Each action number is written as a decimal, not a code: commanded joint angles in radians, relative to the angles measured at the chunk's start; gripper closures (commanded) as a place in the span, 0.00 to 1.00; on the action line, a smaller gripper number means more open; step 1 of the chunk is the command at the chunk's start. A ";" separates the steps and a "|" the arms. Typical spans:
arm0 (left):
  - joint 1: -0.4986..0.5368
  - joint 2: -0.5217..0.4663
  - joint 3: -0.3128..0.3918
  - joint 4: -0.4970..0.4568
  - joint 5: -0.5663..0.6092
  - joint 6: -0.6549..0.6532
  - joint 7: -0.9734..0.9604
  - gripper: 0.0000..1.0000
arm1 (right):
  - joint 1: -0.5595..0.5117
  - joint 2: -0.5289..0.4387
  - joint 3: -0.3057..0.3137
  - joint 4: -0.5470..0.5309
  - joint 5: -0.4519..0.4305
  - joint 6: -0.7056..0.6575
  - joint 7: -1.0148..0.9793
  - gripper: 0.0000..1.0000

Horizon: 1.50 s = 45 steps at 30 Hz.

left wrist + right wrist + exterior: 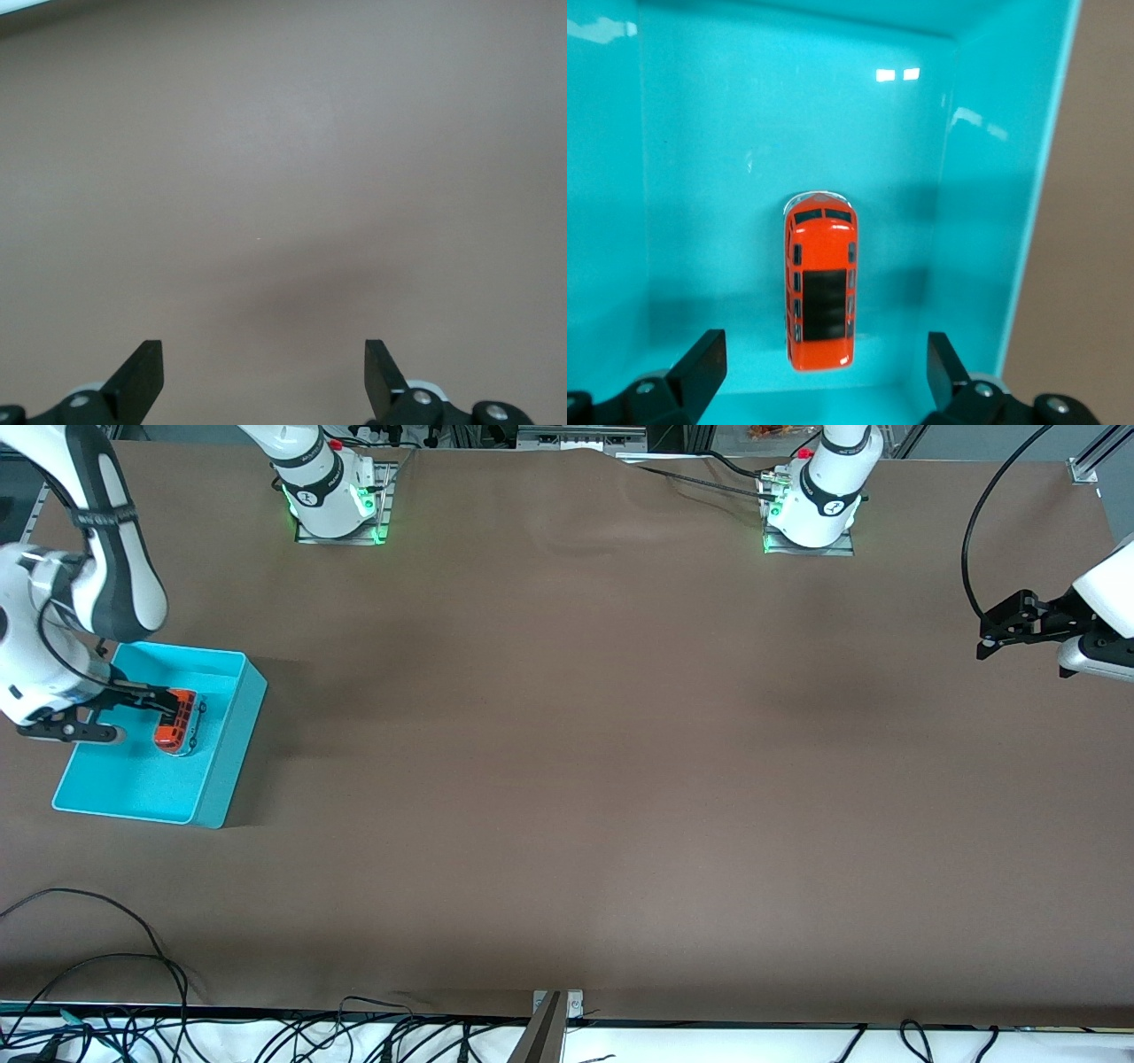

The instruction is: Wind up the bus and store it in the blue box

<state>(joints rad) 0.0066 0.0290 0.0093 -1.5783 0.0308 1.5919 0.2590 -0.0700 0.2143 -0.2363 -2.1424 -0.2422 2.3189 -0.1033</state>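
You see the bus (176,722) lying on the floor of the blue box (226,766), at the right arm's end of the table. It stands on its wheels with the roof up, and its dark roof windows show clearly in the right wrist view (821,292). The bus is in the part of the box farther from the front camera, near one long wall of the box (983,195) but not touching it.

Your right gripper (168,701) hangs over the box, just above the bus. Its two fingers (700,363) stand wide apart, one at each side of the bus, and they hold nothing; the bus is free between them.

Your left gripper (985,646) waits at the left arm's end of the table, up in the air over the bare brown table (585,779). Its fingers (142,376) are also spread wide, and only the table surface (283,177) shows between them
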 commanded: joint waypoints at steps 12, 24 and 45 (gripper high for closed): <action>-0.002 0.019 -0.005 0.041 0.021 -0.023 -0.001 0.00 | 0.004 -0.217 0.068 0.152 0.147 -0.396 0.010 0.00; -0.007 0.019 -0.006 0.041 0.020 -0.023 -0.001 0.00 | 0.019 -0.196 0.133 0.452 0.265 -0.722 0.069 0.00; -0.002 0.019 -0.006 0.041 0.020 -0.023 0.002 0.00 | 0.018 -0.154 0.345 0.506 0.262 -0.737 0.217 0.00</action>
<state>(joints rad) 0.0057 0.0302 0.0043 -1.5749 0.0308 1.5919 0.2590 -0.0399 0.0423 0.1190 -1.6726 0.0091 1.6051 0.2425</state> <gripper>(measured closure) 0.000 0.000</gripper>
